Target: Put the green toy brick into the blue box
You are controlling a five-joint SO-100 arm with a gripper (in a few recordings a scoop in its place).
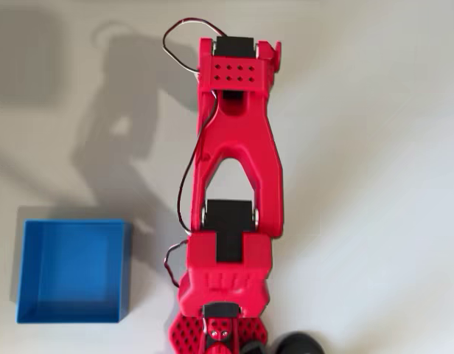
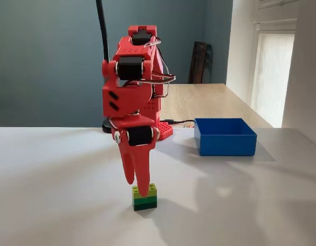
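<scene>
Fixed view first, nearest things foremost: the green toy brick [image 2: 144, 197] stands upright on the white surface [image 2: 55, 205], lime studs on top and a darker green band below. Right above it hangs the red tool [image 2: 139, 188], pointing straight down. Its longer finger hangs in front of the brick's upper part, while the shorter finger ends a little higher, beside the first. The two fingers stand well apart with an open gap between them; they are not pinching the brick yet.

Behind the tool rises the red arm [image 2: 133, 87], folded tight above it, with black motors and thin wires looping at its side. Farther back and to the right of the tool in this view sits the blue box [image 2: 224, 137], well apart from the brick, its open top showing a bare blue floor. Beyond lies a wooden tabletop [image 2: 209, 100] and a dark grey-blue wall [image 2: 45, 56].

Overhead, the arm [image 1: 238, 155] stretches up the picture, and the blue box [image 1: 74, 271] lies to its left near the base.
</scene>
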